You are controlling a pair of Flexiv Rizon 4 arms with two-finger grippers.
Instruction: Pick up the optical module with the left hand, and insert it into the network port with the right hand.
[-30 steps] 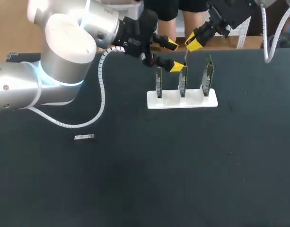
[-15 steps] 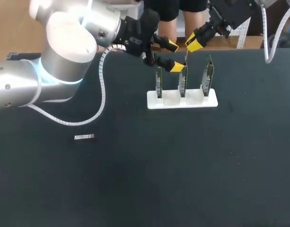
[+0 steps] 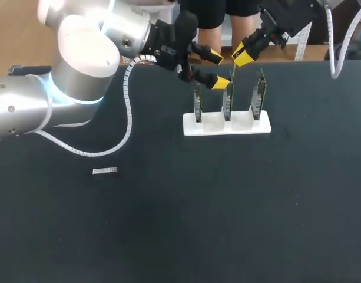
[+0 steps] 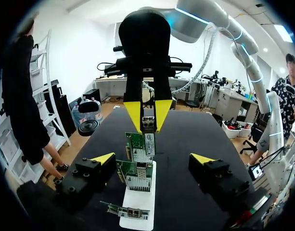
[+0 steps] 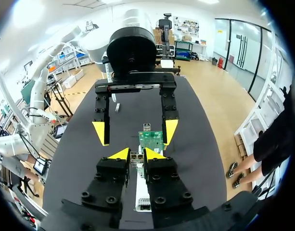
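Almost unmoved from a second ago, right end effector (image 3: 238, 58) clenched on optical module (image 3: 231, 72), long axis vertical, tip down above middle card (image 3: 227, 101); left end effector (image 3: 215, 71) released.

Three green cards (image 3: 227, 101) stood in one white stand (image 3: 226, 127), just ahead of the left claw (image 3: 217, 71). One small module (image 4: 148, 123) sat pinched in the right claw (image 5: 136, 154). One silver piece (image 3: 105, 171) lay well apart from both.
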